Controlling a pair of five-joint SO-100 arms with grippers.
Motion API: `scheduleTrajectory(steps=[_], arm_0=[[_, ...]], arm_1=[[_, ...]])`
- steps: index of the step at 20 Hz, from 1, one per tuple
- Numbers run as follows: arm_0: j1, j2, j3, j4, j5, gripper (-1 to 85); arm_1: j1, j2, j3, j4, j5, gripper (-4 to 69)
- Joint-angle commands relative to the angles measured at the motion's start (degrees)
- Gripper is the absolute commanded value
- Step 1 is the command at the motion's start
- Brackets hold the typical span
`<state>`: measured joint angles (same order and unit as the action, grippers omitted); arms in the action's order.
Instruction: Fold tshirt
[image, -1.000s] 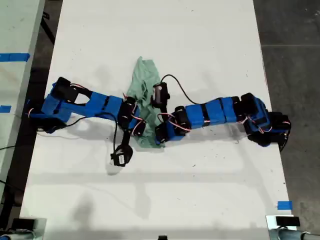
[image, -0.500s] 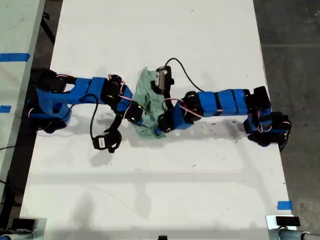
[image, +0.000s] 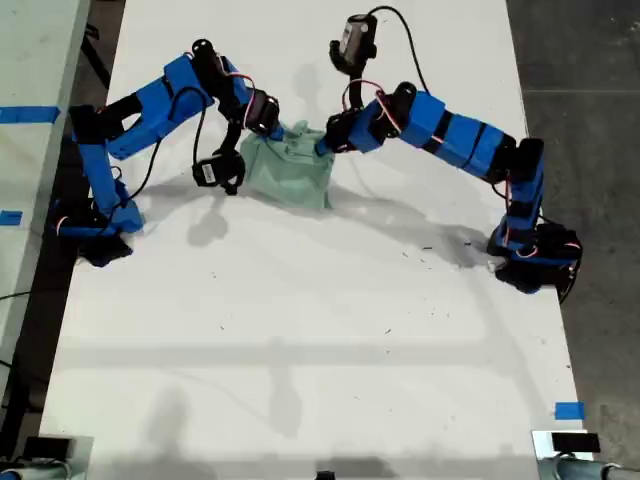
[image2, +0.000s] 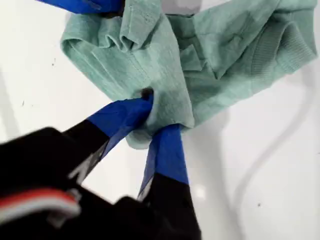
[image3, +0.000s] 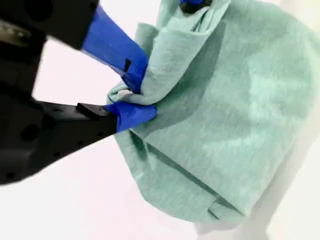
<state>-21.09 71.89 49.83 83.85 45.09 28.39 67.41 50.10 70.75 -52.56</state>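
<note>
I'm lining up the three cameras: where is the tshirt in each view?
Exterior view: the tshirt hangs bunched between both arms, above the table's far half.
First wrist view: tshirt fills the upper frame.
Second wrist view: tshirt fills the right side.
Shared landmark: the white table.

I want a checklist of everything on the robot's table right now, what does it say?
Surface: white table, a few small dark specks.
Job's things: tshirt, bunched, held up at two spots.
Clutter: nothing seen.
Grippers: my first gripper shut on the tshirt; my second gripper shut on the tshirt.
Cables: black cable looping off one arm, another on the other.
Surroundings: blue tape at table edge, grey floor.
</note>
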Motion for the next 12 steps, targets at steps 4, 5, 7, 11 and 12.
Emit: scheduleTrajectory(steps=[4, 5, 7, 11, 12], arm_0=[[-7.03, -10.55, -1.23, -11.87, 8.61, 0.3], [-7.82, -14.41, -1.23, -14.33, 9.23, 2.6], [-10.46, -22.76, -2.9, -17.31, 8.0, 14.6], [-15.64, -24.61, -2.9, -13.89, 3.6, 33.6], [-16.08, -21.97, -2.46, -12.22, 3.6, 33.5]], arm_1=[[8.44, -0.97, 1.41, -10.9, -7.03, -2.0], [9.23, -3.87, 1.41, -12.66, -7.38, -2.1], [11.16, -11.51, -0.44, -14.24, -7.12, 14.8], [14.94, -17.23, -0.88, -8.26, -5.8, 32.8], [15.03, -15.56, -0.35, -5.98, -5.71, 29.6]])
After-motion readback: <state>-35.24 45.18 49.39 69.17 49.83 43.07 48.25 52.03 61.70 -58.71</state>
